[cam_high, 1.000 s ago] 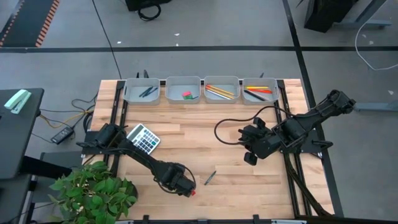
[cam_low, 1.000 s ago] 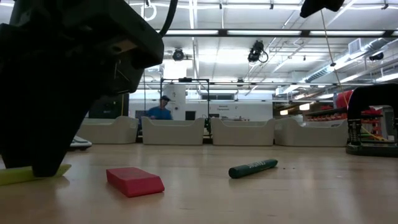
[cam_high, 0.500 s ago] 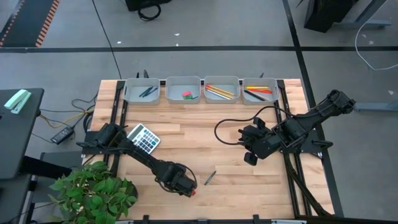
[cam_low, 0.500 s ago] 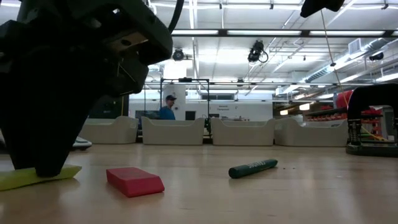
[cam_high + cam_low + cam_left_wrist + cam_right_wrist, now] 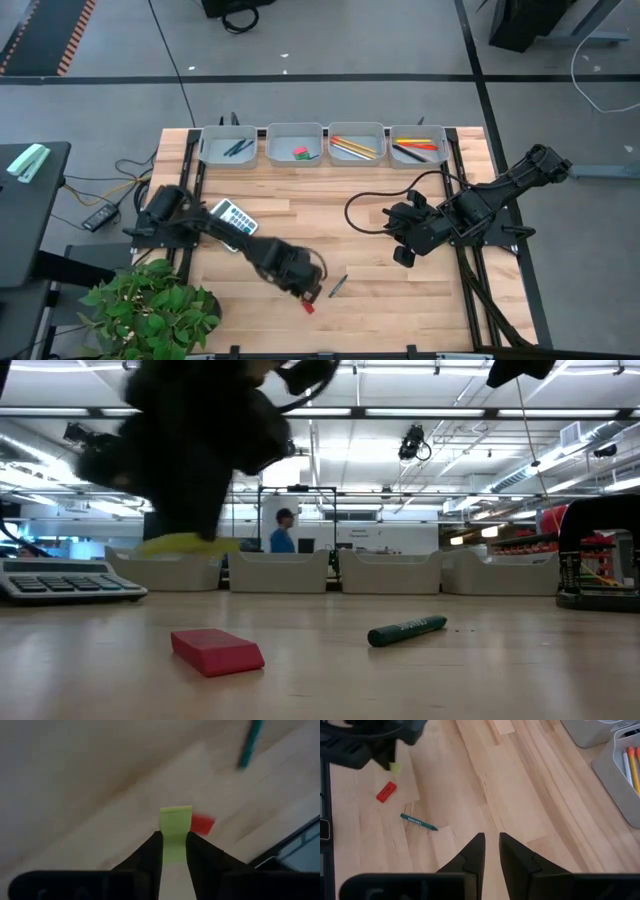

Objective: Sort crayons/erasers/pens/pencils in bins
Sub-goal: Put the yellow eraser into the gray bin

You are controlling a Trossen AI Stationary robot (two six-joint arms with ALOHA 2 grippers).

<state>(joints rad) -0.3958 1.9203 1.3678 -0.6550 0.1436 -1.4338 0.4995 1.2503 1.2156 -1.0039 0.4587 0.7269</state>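
Note:
My left gripper (image 5: 175,836) is shut on a yellow-green eraser (image 5: 175,820) and hangs above the table's near middle (image 5: 306,286). Below it, a red eraser (image 5: 308,306) lies flat on the wood, with a dark green crayon (image 5: 338,286) just to its right. The four grey bins (image 5: 295,143) line the far edge; one holds pencils (image 5: 352,147). My right gripper (image 5: 490,837) hovers over the table's right part, its fingers slightly apart with nothing between them. My left gripper pinches the yellow-green eraser's two long sides (image 5: 175,844) between its two fingers, at the end nearer the wrist. The fingers slant down from above and lie along the eraser. The eraser's free end (image 5: 175,812) sticks out past the fingertips, clear of the table.
A grey calculator (image 5: 235,217) lies on the table's left part, partly under my left arm. A potted plant (image 5: 150,305) stands at the near left corner. Bare wood lies between the grippers and the bins.
My left gripper has risen from the table with the yellow-green eraser, which lay flat under it before, and has gone toward the table's right and far edges. The eraser now hangs clear of the wood. The red eraser and the crayon have stayed in place.

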